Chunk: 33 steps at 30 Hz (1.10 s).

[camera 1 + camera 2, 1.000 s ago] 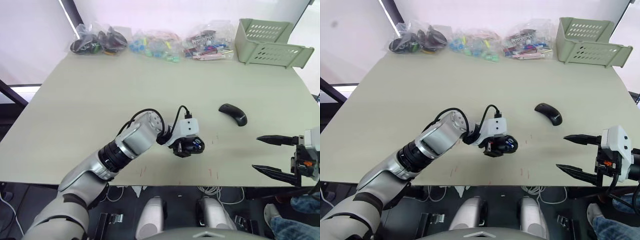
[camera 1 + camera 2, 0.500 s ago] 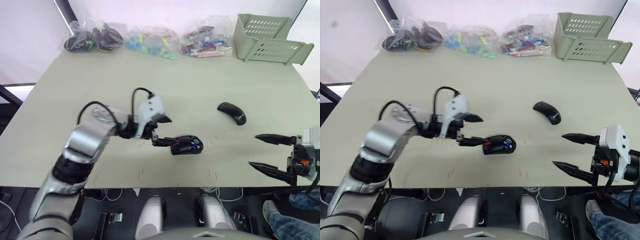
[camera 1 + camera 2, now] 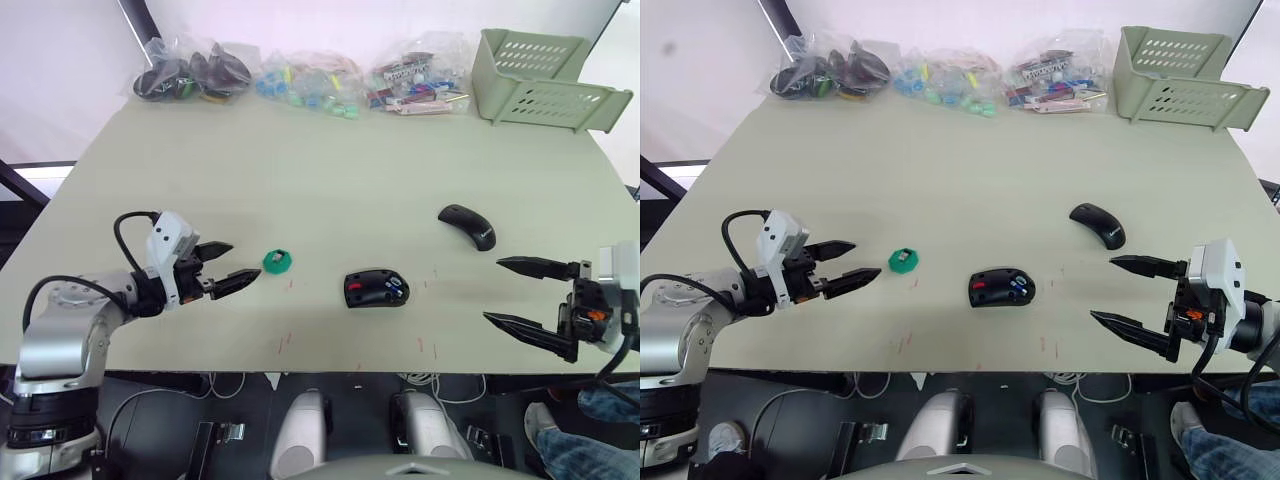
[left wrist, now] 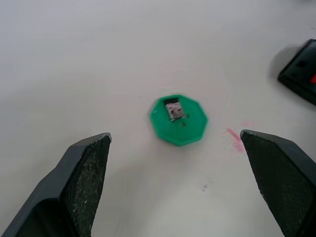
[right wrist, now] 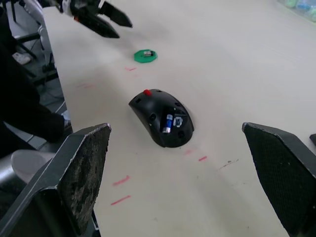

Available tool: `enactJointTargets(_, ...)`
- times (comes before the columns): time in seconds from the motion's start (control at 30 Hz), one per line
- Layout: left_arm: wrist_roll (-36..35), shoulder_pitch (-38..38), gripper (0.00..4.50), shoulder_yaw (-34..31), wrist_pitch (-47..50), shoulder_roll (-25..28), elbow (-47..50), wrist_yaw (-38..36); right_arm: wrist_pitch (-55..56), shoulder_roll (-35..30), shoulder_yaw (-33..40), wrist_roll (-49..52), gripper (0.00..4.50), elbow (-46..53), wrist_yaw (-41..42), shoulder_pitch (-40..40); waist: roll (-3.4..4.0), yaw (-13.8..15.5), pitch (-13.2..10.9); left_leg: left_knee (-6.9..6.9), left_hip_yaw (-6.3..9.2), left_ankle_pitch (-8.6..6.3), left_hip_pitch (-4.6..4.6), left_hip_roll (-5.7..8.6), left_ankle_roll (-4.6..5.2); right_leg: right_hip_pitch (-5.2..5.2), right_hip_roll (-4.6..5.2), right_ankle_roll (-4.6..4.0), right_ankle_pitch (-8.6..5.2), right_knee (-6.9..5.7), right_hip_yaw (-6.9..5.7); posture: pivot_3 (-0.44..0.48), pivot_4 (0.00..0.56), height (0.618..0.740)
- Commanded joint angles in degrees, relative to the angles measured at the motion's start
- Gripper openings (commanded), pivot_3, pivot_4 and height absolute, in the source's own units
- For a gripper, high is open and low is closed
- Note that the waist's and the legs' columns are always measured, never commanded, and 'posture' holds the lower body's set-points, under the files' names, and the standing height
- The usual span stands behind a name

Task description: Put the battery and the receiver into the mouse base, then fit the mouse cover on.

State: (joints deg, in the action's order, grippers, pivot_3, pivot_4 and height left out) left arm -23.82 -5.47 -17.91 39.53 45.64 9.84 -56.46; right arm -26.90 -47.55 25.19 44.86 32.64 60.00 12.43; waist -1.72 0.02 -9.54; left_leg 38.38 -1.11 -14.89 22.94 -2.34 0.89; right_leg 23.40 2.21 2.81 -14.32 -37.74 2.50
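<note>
Pale green table [image 3: 330, 170] with faint red marks; bags of parts and a green basket [image 3: 545, 82] line its far edge. Mouse base [image 3: 376, 289] near the front, battery [image 5: 169, 123] inside; cover [image 3: 467, 227] right; receiver [image 4: 173, 109] on a green disc [image 3: 277, 262]. Left gripper [image 3: 230, 265] and right gripper [image 3: 522, 292] spread, empty.

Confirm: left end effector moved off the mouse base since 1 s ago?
Yes. The left end effector pulled back toward the robot's left, past the green disc, away from the mouse base.
</note>
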Motion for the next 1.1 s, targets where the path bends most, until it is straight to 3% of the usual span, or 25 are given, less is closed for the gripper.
enactJointTargets(0.03, -0.6, 1.1, 4.24, -1.7, -3.3, 0.5, -1.1, -0.1, 2.0, 1.1, 0.9, 0.5, 4.50, 2.2, -0.8, -0.3, 0.00, -0.1, 0.0, -0.02, -0.01, 0.00, 0.00, 0.00, 0.00, 0.00, 0.00, 0.01, 0.01, 0.00, -0.01, 0.000, 0.150, 0.740)
enactJointTargets(0.2, 0.3, -3.5, 2.77, 1.8, -4.7, -0.2, -4.7, 1.1, 2.2, 2.1, 0.6, -0.1, 4.50, 3.4, -1.8, 1.2, -0.01, 0.3, 0.0, -0.03, -0.03, 0.00, 0.00, -0.01, 0.00, 0.02, -0.01, -0.03, -0.01, -0.05, -0.07, 0.000, 0.150, 0.740)
enactJointTargets(0.37, 1.4, -4.8, 2.77, 3.6, -6.3, -2.6, -4.0, 5.1, 2.5, 3.0, 1.0, -0.6, 4.50, 4.6, -2.7, 2.8, -0.02, 0.4, 0.0, 0.01, -0.11, 0.00, -0.02, 0.00, -0.01, 0.01, -0.02, 0.03, 0.02, -0.08, 0.00, 0.000, 0.150, 0.740)
enactJointTargets(0.7, 3.7, 1.6, 2.77, 4.7, -3.8, -10.8, 11.7, 20.9, 3.4, 3.0, 0.0, -1.1, 4.50, 3.6, -1.8, 3.0, -0.03, 0.3, 0.0, 0.00, -0.06, 0.00, -0.05, -0.01, -0.01, 0.00, -0.02, 0.05, 0.05, -0.12, 0.02, 0.000, 0.150, 0.740)
enactJointTargets(1.0, 7.0, 1.6, 2.77, 7.8, -0.9, -14.4, 14.2, 29.9, 2.8, 1.4, 0.9, -0.4, 4.50, 1.3, 0.2, 1.5, -0.05, 0.5, 0.0, 0.04, -0.08, 0.01, -0.07, 0.00, -0.01, 0.00, -0.07, 0.04, 0.05, -0.14, 0.02, 0.000, 0.150, 0.740)
enactJointTargets(1.1, 7.8, 1.0, 1.90, 9.0, 0.3, -15.0, 14.3, 31.3, 3.0, 1.0, 0.7, -0.5, 4.50, 0.2, 1.0, 0.9, -0.04, 0.5, 0.0, 0.04, -0.08, 0.00, -0.06, 0.01, -0.01, -0.01, -0.07, 0.04, 0.05, -0.13, 0.03, 0.000, 0.150, 0.740)
